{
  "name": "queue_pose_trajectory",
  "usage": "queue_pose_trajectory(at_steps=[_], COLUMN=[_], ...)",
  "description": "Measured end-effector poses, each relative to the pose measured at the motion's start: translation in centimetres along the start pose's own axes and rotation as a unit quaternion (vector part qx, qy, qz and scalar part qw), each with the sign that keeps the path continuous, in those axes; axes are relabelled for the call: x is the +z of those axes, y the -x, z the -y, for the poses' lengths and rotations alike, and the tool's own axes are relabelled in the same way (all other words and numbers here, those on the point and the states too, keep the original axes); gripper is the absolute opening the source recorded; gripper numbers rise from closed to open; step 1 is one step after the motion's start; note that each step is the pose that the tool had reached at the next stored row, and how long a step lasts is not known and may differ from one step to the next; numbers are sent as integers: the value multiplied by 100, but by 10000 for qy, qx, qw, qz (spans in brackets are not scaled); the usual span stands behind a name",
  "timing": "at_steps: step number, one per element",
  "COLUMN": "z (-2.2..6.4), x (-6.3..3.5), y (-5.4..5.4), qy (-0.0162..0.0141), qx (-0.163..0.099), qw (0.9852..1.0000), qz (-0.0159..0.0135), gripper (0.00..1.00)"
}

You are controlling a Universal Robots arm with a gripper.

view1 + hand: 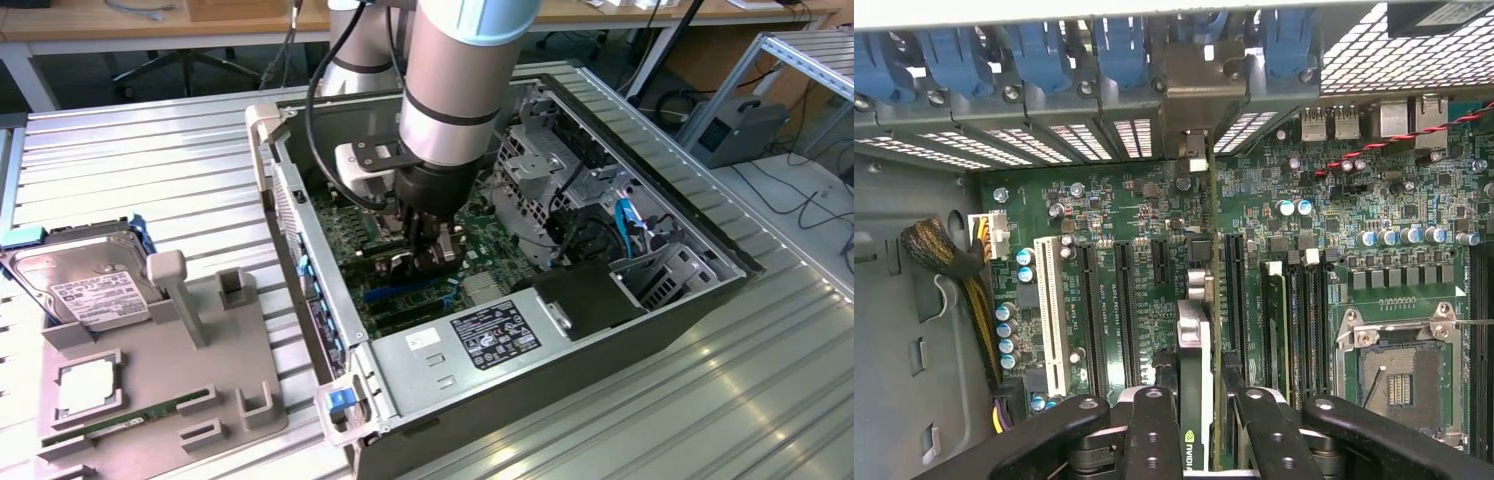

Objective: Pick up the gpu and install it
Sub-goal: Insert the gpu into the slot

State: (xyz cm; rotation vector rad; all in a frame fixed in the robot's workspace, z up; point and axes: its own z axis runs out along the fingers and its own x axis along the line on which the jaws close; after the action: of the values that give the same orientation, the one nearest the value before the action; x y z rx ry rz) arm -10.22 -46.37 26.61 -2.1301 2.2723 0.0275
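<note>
A lab with wooden desks lies behind a ribbed metal bench (160, 160). At the exterior view's left, a grey fixture tray (234, 400) carries a silver hard drive (87, 285) and a narrow green memory stick (134, 418), well apart from the work. Beside the tray lies the open computer case (667, 330), and the arm reaches down into its middle, with the pincer (424, 240) low over the motherboard (481, 240).

In the wrist view, moving across the board, come a white slot (1054, 320), then long black expansion slots (1124, 310). Next is the gpu (1194, 380), which the pincer (1204, 395) pinches edge-on, one finger (1154, 430) on each flat side. Beyond it are another black slot (1234, 300) and the bare processor socket (1399, 370).

The card stands on its thin edge directly under the pincer. Its long axis runs parallel to the slots and aims at the rear wall with the blue latches (1119, 50). It appears lined up over a slot between the two black ones. Whether its lower edge is seated there or only hovers above cannot be told.
</note>
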Motion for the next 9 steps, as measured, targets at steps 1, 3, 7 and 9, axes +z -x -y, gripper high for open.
queue_pose_trajectory(at_steps=[1,3,7,9], z=[0,0,0,-1], x=[0,0,13,14], y=[0,0,0,0], qy=[0,0,0,0], qx=[0,0,0,0], qw=[10000,10000,10000,10000], qz=[0,0,0,0], gripper=[27,27,27,27])
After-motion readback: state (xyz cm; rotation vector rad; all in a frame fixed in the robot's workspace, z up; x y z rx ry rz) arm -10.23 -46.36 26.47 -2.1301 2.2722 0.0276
